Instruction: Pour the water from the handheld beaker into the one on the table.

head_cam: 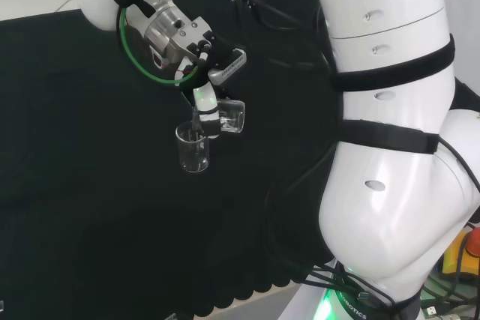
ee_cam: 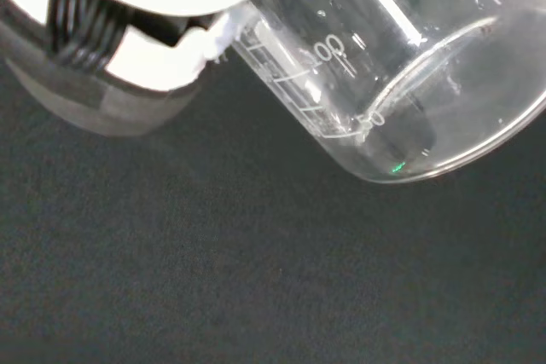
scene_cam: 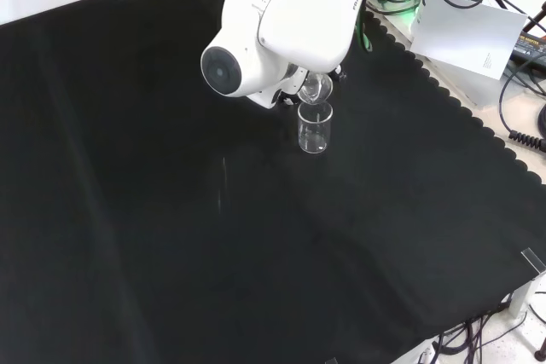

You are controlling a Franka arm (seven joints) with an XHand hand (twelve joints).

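Head view: hand (head_cam: 205,103) hangs over the middle of the black cloth (head_cam: 90,185) on the counter, and its fingers are closed around a clear handheld beaker (head_cam: 232,117).
Handheld beaker: it lies tilted on its side, to the right of the fingers, with its mouth turned toward the second glass.
Table beaker (head_cam: 192,148): it stands upright on the cloth, just below and left of the tilted one, and its rim is very near the fingers.
Front view: white arm link (scene_cam: 264,27) with a round grey cap stands in front of the hand, so the fingers cannot be judged here.
Glasses in front view: the handheld beaker (scene_cam: 315,86) leans just above the rim of the table beaker (scene_cam: 313,128), which stands upright on the cloth (scene_cam: 171,236).
Wrist view: the handheld beaker (ee_cam: 401,66) is close and tilted, its printed scale visible, next to a white and black part of the hand (ee_cam: 136,6); the cloth (ee_cam: 213,279) lies behind.
Water: I cannot tell how much is in either glass.
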